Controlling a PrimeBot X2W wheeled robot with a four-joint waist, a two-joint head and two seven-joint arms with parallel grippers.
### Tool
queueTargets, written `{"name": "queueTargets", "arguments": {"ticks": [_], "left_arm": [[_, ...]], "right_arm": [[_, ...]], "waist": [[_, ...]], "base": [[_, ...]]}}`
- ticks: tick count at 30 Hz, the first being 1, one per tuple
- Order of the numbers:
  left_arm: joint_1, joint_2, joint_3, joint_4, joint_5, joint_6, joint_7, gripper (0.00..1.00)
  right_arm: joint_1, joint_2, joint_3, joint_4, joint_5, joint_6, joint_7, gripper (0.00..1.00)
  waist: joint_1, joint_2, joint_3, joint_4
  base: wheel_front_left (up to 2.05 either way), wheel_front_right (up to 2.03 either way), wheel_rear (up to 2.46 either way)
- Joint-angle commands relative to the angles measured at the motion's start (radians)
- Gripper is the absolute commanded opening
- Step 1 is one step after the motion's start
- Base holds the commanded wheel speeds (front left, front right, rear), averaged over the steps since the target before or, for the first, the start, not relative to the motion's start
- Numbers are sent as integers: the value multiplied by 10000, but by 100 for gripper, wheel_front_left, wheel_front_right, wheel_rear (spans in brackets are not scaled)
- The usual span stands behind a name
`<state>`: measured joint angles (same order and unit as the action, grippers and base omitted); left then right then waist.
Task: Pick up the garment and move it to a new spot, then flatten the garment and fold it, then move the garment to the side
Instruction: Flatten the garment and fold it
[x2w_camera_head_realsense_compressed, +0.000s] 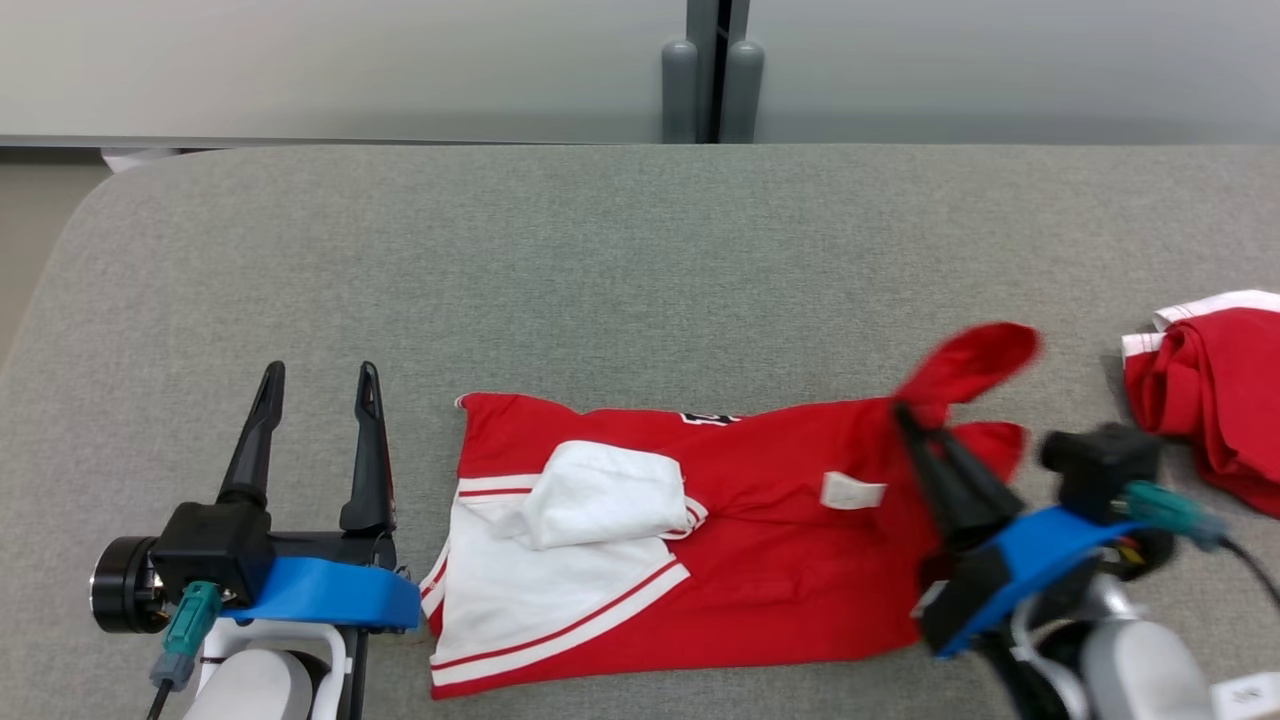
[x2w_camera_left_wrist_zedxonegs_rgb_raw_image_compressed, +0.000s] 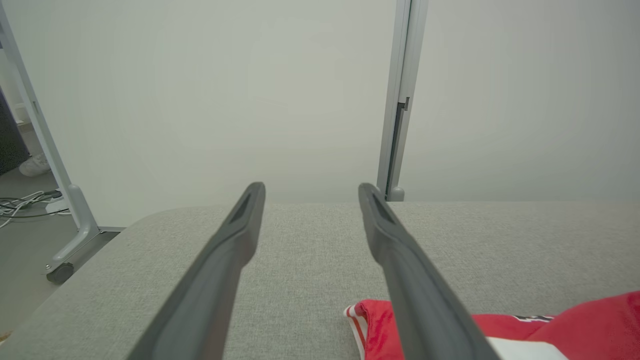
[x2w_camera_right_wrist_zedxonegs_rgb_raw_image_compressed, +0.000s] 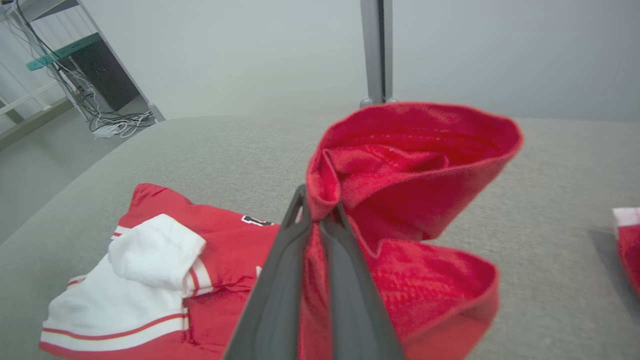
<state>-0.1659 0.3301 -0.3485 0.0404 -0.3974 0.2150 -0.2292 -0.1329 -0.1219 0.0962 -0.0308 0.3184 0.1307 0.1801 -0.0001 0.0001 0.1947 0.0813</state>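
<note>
Garment (x2w_camera_head_realsense_compressed: 740, 520): red jersey with a white side panel. It lies on the grey padded bench (x2w_camera_head_realsense_compressed: 600, 260), on the bench's near half, from about the middle toward the right. Most of it is spread flat on the bench top. A white sleeve (x2w_camera_head_realsense_compressed: 600, 490) is folded over the white panel at the garment's left end, and a small white label (x2w_camera_head_realsense_compressed: 852, 490) shows on the red cloth further right. Right jaws: closed tight on a fold of red fabric at the garment's right end, fingers (x2w_camera_right_wrist_zedxonegs_rgb_raw_image_compressed: 280, 280) pressed together with the cloth pinched between them. The gripped end is held up off the bench, and its hem flares open in a loop above the fingertips, while a second flap sags below. That arm is slightly blurred in the head view. Left jaws: wide open and holding nothing, fingers (x2w_camera_head_realsense_compressed: 258, 430) spread and pointing toward the bench's far edge. They sit over the bench's near left part, just beside the garment's left edge but not touching it. A second red and white garment (x2w_camera_head_realsense_compressed: 1215, 400) lies bunched at the bench's right edge, apart from the first. A grey post (x2w_camera_head_realsense_compressed: 712, 80) stands behind the bench's far edge.
</note>
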Motion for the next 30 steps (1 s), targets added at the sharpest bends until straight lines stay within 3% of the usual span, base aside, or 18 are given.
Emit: {"name": "queueTargets", "arguments": {"ticks": [1,5,12,20,21,22,23,30], "left_arm": [[-14,15,-29,-30,-43,58,34,100],[-197,-86,-121,10,-46,17,33,100],[-500,-264,-294,326,-115,-163,-56,100],[-725,-410,-354,595,-111,-226,-166,100],[-736,-408,-352,631,-114,-249,-181,100],[-749,-408,-344,664,-113,-262,-193,100],[-771,-412,-344,694,-107,-265,-203,100],[-705,-333,-266,829,-84,-232,-263,100]], "right_arm": [[-387,202,685,69,152,1,143,0],[-1134,624,2392,903,623,1,-4,0],[-2061,703,4860,2521,2088,1,-900,0],[-3102,710,6057,3944,3049,1,-1903,0],[-3282,709,6117,4072,3081,1,-2100,38],[-3417,709,6194,4159,3164,1,-2292,95],[-3552,711,6252,4201,3225,1,-2525,100],[-4201,706,6125,3807,3129,1,-3841,100]], "waist": [[1,-1,3,104],[1,-1,91,506],[1,-1,377,1049],[1,-1,639,1208],[1,-1,670,1196],[1,-1,695,1175],[1,-1,713,1146],[1,-1,626,719]], "base": [[0,0,0],[0,0,0],[0,0,0],[0,0,0],[0,0,0],[0,0,0],[0,0,0],[0,0,0]]}}
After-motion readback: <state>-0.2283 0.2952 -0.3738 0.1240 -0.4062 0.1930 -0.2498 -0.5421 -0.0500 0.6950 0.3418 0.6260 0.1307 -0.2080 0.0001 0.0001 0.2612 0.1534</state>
